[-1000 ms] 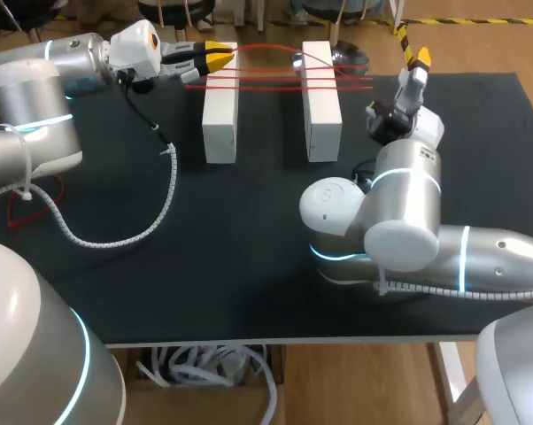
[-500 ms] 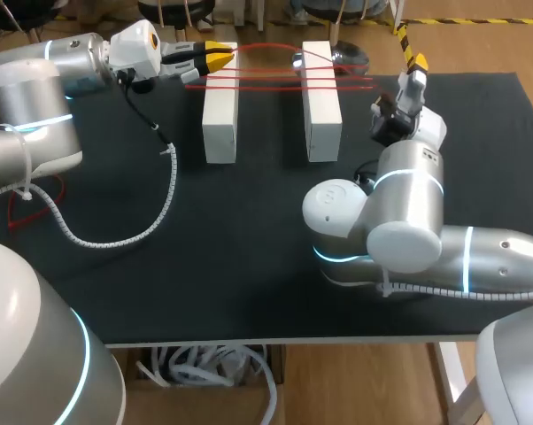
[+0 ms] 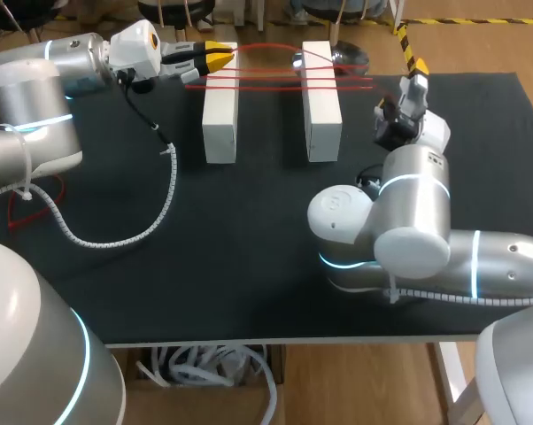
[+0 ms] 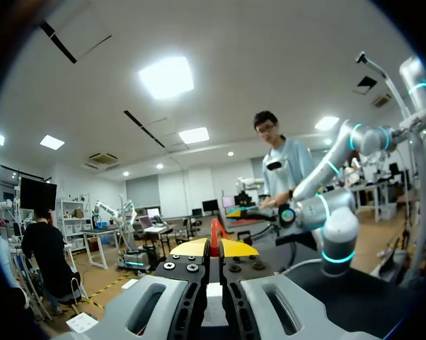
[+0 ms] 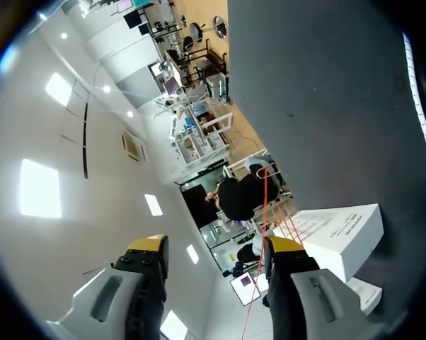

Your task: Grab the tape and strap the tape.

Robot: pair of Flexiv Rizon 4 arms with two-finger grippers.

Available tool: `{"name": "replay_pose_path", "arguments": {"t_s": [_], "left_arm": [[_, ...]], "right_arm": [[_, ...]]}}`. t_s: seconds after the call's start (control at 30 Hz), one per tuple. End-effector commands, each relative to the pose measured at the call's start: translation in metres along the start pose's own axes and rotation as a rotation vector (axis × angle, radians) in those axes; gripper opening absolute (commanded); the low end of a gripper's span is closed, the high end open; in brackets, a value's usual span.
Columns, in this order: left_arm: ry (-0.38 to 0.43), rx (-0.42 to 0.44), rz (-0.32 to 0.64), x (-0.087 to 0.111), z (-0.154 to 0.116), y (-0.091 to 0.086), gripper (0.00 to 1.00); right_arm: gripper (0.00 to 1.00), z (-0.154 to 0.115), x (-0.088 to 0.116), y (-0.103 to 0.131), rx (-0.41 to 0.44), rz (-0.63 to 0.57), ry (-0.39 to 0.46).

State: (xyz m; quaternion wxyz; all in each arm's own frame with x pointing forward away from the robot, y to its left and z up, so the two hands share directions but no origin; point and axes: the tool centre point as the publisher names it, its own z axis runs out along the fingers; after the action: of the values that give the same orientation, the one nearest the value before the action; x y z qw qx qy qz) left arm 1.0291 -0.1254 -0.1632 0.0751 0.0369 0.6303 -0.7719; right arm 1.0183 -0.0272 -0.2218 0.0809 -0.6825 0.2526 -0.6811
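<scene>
The red tape (image 3: 275, 78) is stretched in strands across two white blocks (image 3: 220, 115) and has one slack strand pinched between the tips of the left gripper (image 3: 215, 58). The right gripper (image 3: 417, 69) is held well apart with its fingers spread, presumably ready to receive the tape.

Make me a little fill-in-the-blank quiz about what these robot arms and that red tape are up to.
1. The red tape stretches across ___ white blocks.
2. The left gripper is ___ on the red tape beside the left-hand block.
3. The right gripper holds nothing; its fingers stand ___.
4. The table has a ___ top.

Missing words: two; shut; open; black.
</scene>
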Motion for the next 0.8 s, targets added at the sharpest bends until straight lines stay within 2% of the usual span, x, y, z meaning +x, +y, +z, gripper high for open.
{"name": "replay_pose_path", "arguments": {"t_s": [0.03, 0.57, 0.8], "left_arm": [[-0.001, 0.002, 0.001, 0.0002, 0.0001, 0.0009, 0.00], [-0.001, 0.002, 0.001, 0.0002, 0.0001, 0.0009, 0.00], [-0.001, 0.002, 0.001, 0.0002, 0.0001, 0.0009, 0.00]], "right_arm": [[0.50, -0.0006, 0.0028, 0.0000, 0.002, -0.001, -0.007], [0.43, 0.0001, 0.0005, -0.0012, 0.000, -0.010, -0.006], [0.34, 0.0011, -0.0014, 0.0004, -0.005, -0.023, -0.006]]}}
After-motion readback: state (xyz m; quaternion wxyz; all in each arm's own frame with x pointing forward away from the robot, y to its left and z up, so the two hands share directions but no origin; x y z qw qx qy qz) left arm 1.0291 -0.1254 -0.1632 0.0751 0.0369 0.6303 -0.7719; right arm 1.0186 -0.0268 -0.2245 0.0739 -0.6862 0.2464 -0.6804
